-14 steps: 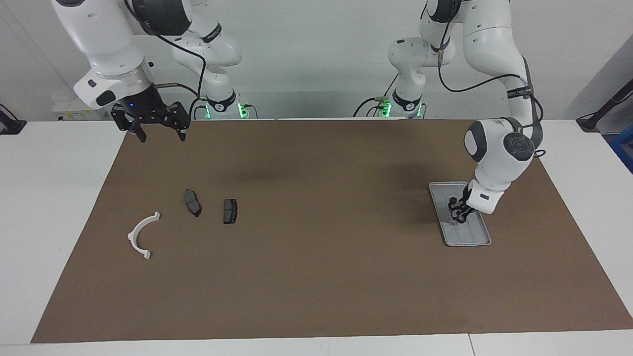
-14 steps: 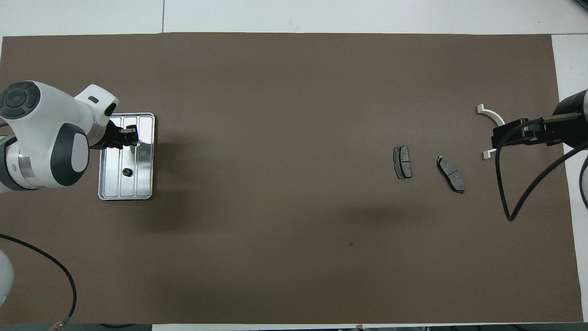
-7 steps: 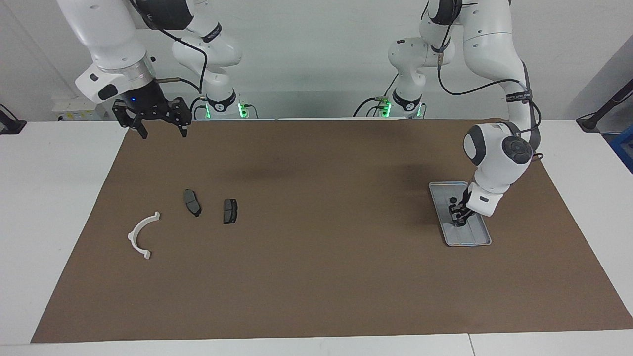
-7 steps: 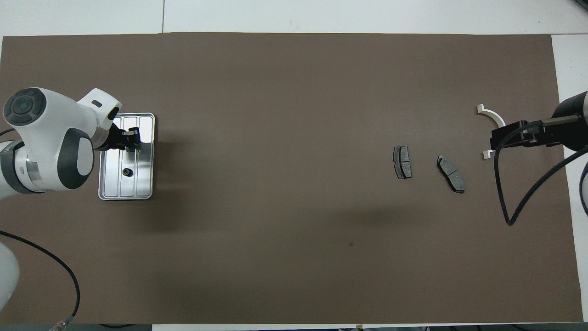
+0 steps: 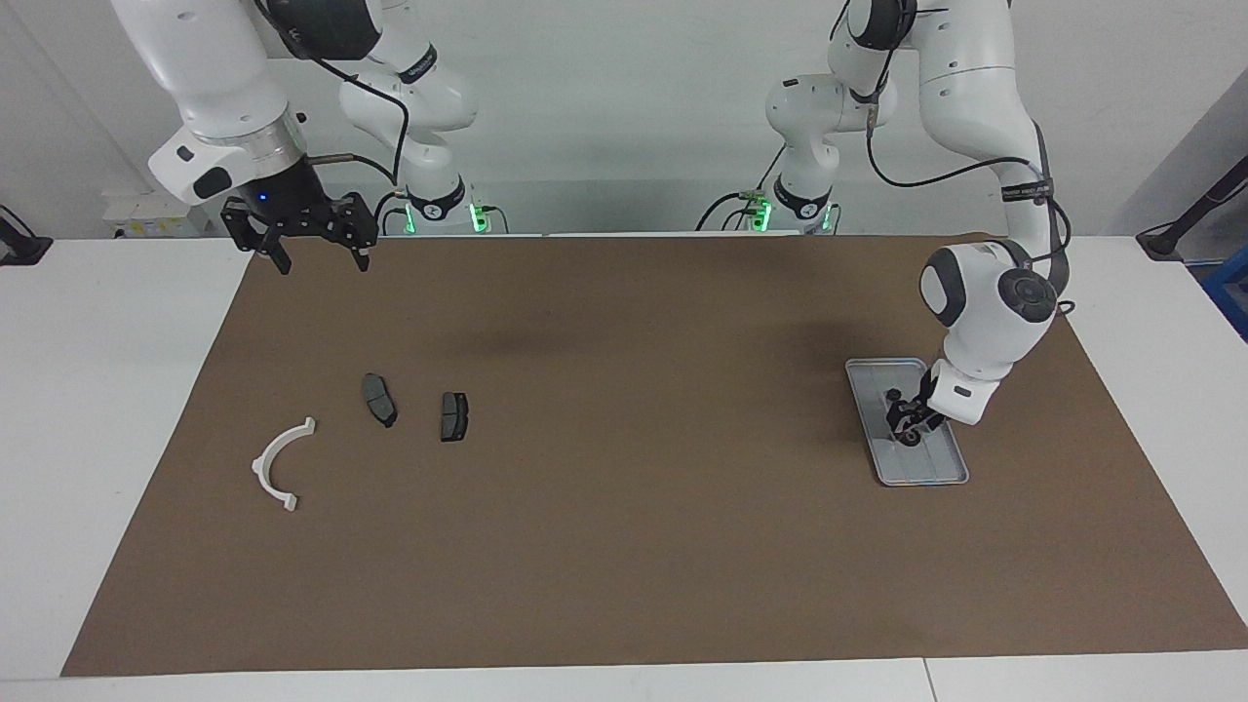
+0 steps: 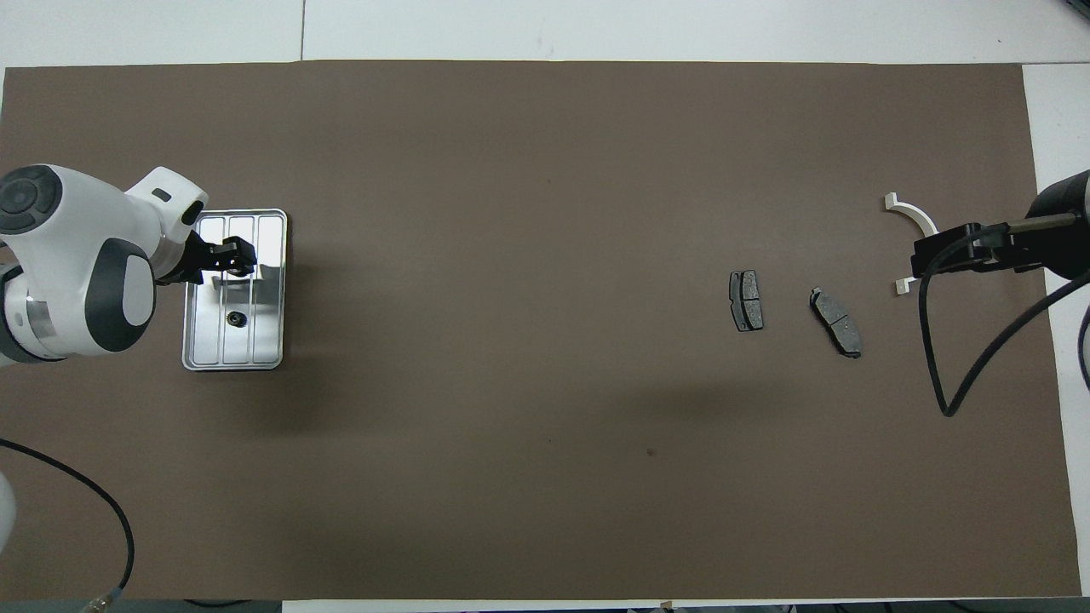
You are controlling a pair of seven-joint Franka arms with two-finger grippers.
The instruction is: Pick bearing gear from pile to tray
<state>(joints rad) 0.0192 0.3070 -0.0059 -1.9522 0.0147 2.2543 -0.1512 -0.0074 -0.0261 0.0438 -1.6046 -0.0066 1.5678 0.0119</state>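
Left gripper (image 5: 910,426) hangs low over the tray (image 5: 951,477), its dark fingers pointing down at the tray's middle; whether they are parted or closed on something cannot be made out. A small black round piece, probably a bearing gear (image 6: 234,318), already lies on the tray floor, nearer to the robots than the spot under the gripper. The tray is a flat silver rectangle with a raised rim, resting on the brown mat (image 5: 624,546) toward the left arm's end of the table. Well apart from it, toward the right arm's end, sit the remaining loose parts: two dark grey brake pads (image 5: 379,399) side by side, and a white half-ring bracket (image 5: 277,464) farther from the robots than the pads. Right gripper (image 5: 318,254) waits high above the right arm's end of the mat, fingers spread wide and holding nothing. The step in hand looks like placing or releasing at the tray — the delivery end of the task. Next, the left gripper would likely need to lift straight up clear of the rim — without nudging the small piece — before moving off.
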